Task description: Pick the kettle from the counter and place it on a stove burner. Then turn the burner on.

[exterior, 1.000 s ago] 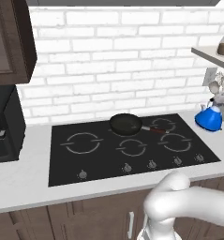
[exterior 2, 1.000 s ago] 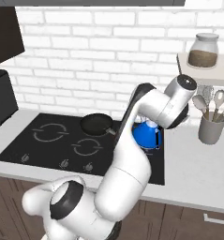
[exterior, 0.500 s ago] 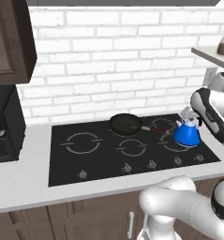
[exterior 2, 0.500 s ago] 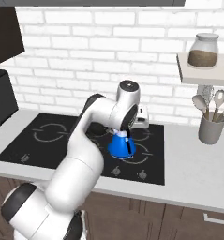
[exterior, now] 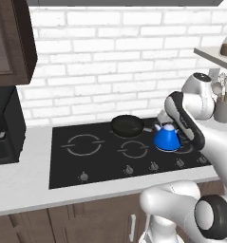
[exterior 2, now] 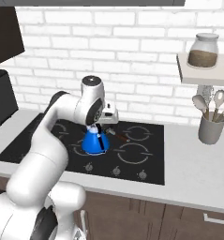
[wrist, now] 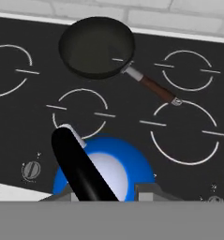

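Note:
My gripper point(exterior: 165, 122) is shut on the thin dark handle point(wrist: 80, 168) of the bright-blue kettle point(exterior: 167, 139), which it holds over the black glass stove point(exterior: 100, 163). From the hand view, the kettle point(wrist: 111, 173) is just in front of the small middle ring point(wrist: 80, 110), near the front knobs. The widest stove burner point(exterior: 84, 144) lies far to the left, apart from the kettle. In the right base view the kettle point(exterior 2: 95, 141) hangs under the gripper point(exterior 2: 100, 124). The pale counter point(exterior: 20, 185) surrounds the stove.
A black frying pan point(exterior: 127, 125) sits on a back ring, its handle point(wrist: 153, 87) pointing toward the large right front ring point(wrist: 186, 133). Knobs point(exterior: 128, 169) line the stove's front. A utensil holder point(exterior 2: 211, 129) stands at the right, under a shelf with a jar point(exterior 2: 203, 50). A black appliance point(exterior: 5, 128) stands at the left.
The arm has carried the kettle leftward from the counter beside the stove to over the glass near the middle ring. The pan has not moved.

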{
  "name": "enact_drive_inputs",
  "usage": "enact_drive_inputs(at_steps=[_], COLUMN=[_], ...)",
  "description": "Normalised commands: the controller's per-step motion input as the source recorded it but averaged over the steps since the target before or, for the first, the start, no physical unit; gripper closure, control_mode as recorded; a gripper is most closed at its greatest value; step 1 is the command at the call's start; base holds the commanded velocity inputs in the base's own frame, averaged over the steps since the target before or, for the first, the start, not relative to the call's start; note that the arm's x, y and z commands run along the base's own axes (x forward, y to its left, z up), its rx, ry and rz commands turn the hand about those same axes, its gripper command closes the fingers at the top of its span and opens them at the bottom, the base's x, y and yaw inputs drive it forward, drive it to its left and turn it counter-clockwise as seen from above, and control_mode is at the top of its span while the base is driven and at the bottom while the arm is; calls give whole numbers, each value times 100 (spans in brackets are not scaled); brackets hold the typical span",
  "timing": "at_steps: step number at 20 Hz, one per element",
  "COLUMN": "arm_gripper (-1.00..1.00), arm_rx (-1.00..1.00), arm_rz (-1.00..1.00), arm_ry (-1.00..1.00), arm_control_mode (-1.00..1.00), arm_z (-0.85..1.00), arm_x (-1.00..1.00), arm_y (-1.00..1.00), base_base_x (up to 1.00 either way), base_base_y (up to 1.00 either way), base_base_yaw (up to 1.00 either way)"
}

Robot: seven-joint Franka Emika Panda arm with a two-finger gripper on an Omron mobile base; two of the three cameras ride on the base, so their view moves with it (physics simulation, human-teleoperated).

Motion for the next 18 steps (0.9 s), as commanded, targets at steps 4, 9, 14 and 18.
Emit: enact_drive_inputs(at_steps=[4,9,14,18], arm_gripper=[100,100,100,100], arm_rx=[2,4,7,9], arm_rz=[0,0,0,0], arm_ry=[-5,-10,-9,-3], arm_control_mode=[-100,-100,-100,-100], arm_z=[5,2,0,0], arm_x=[23,27,45,49], arm_y=[100,100,100,100], base_base_x=[0,0,0,0], base_base_y=[0,0,0,0], base_base_yaw=[0,0,0,0])
